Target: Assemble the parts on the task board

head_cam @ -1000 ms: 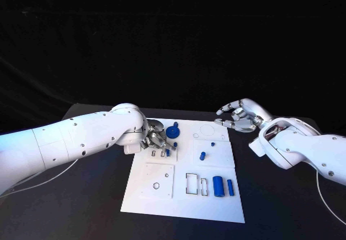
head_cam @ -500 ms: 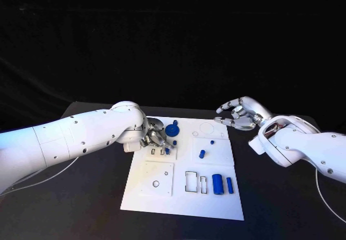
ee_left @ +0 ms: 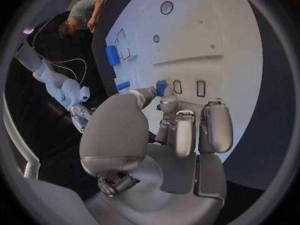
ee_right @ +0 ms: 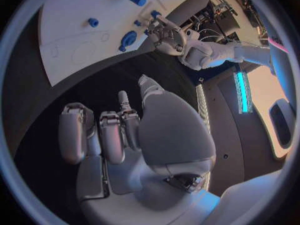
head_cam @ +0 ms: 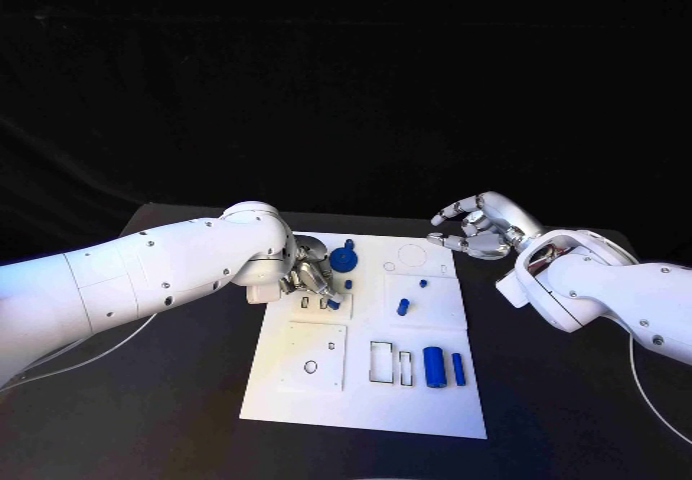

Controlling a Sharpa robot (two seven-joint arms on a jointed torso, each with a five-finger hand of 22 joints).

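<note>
Pinching a small blue part (ee_left: 161,88) with the left hand (head_cam: 309,280), low over the slots at the far left of the white board (head_cam: 310,395). Hanging the right hand (head_cam: 476,228) above the table (head_cam: 173,400) past the board's far right corner, fingers curled, holding nothing.

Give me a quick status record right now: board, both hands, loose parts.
task board: white plate, flat on the black table
left hand: over the board's far left corner, fingers pinching a small blue part by two small slots
right hand: raised off the board's far right corner, fingers curled, holding nothing
loose parts: large blue cylinder and slimmer blue peg lying near right; small blue peg mid-board
round blue part: beside the left hand
</note>
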